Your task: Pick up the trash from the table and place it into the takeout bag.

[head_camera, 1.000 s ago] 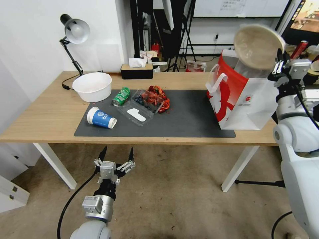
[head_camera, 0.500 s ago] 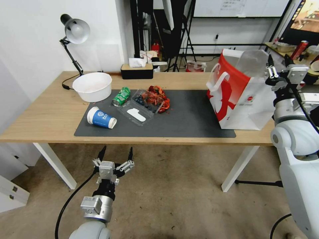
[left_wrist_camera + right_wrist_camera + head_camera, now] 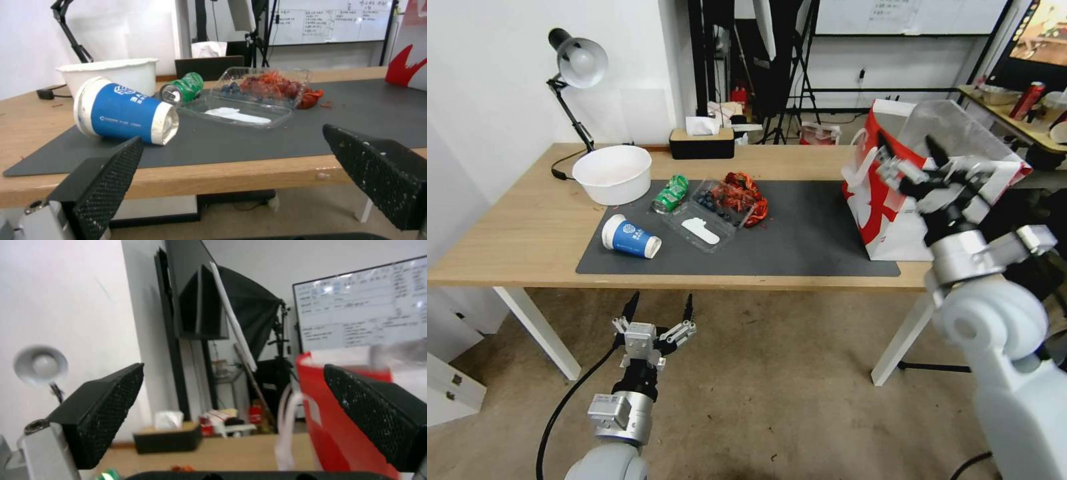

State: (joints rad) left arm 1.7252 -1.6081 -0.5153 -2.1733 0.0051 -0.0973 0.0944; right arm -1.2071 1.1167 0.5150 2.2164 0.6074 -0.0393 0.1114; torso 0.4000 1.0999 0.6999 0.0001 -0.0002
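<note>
Head view: right gripper [image 3: 908, 159], fingers spread and holding nothing, hangs in front of the takeout bag [image 3: 887, 207], which stands at the table's [image 3: 514, 240] 3 o'clock end. Left gripper [image 3: 658, 315], fingers apart and empty, waits below the near table edge at 6 o'clock. Trash on the dark mat [image 3: 800, 240]: blue paper cup [image 3: 630, 238] on its side, crushed green can [image 3: 670, 193], clear clamshell [image 3: 710, 217], red shells [image 3: 750, 197], grouped at 10 o'clock of the mat.

Left wrist view: our fingers are open, the blue paper cup [image 3: 124, 111] past the left one's tip, the can [image 3: 181, 91] and clamshell [image 3: 249, 100] beyond it.

Right wrist view: our fingers stand wide apart, the bag's red panel [image 3: 342, 426] beside one of them.

Step, by our judgement: between picks. Next move calls for a reach to one remaining piece; the cup lies nearest the left gripper.
</note>
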